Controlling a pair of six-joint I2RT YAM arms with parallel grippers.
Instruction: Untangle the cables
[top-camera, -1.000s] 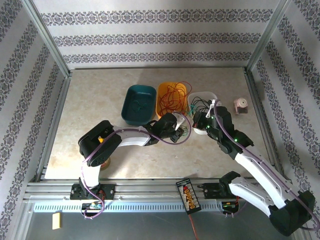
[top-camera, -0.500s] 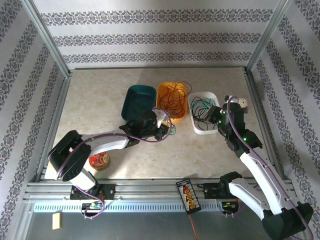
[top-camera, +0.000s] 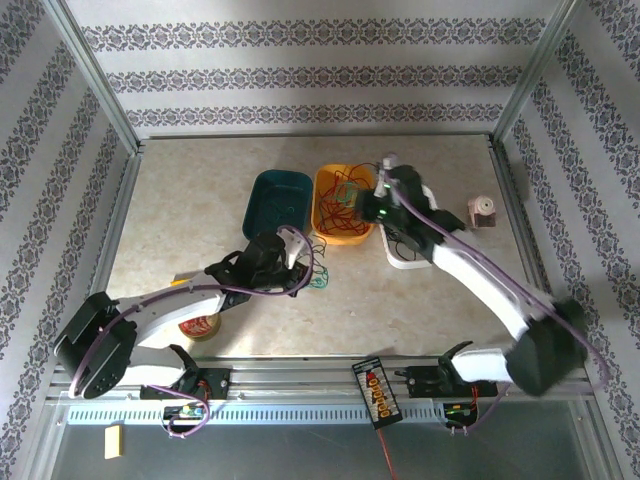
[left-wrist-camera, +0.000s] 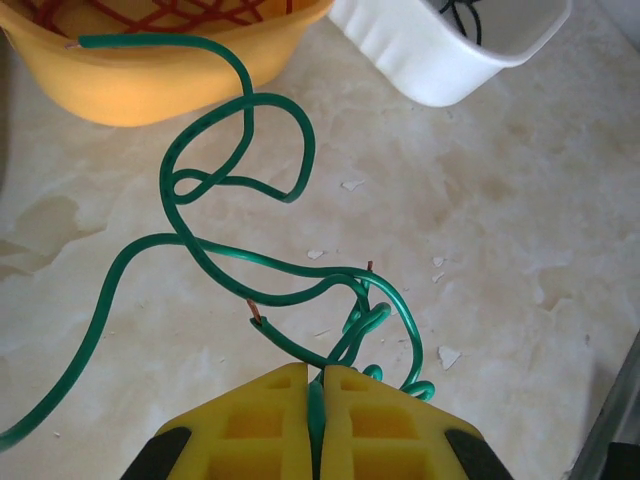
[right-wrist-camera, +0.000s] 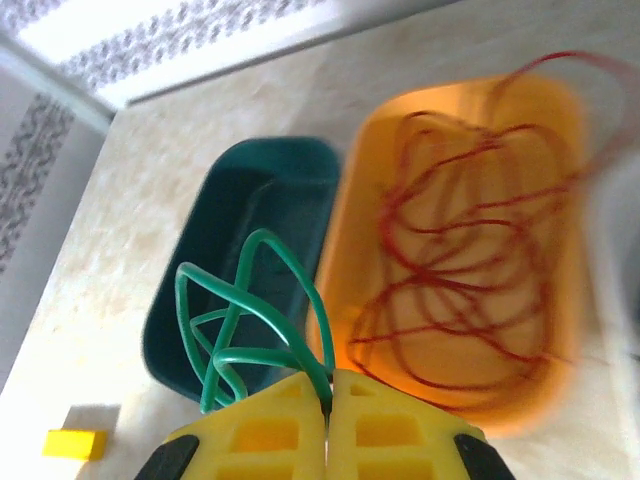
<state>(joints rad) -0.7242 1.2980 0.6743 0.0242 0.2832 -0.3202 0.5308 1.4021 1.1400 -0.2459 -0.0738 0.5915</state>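
Observation:
On the table by the orange bin lies a looped green cable, and my left gripper is shut on one strand of it. From the top view, that left gripper sits just in front of the teal bin. My right gripper is shut on another bunch of green cable, held in the air over the teal bin and the orange bin. Red cables lie in the orange bin. Black cables lie in the white bin.
A red tin stands near the left arm's base. A connector board sits on the front rail. A small pink and white object stands at the right edge. A yellow block lies left of the teal bin.
My left gripper has drawn back to the left with its green cable. My right arm has swung left from the white bin to above the orange bin, carrying green cable.

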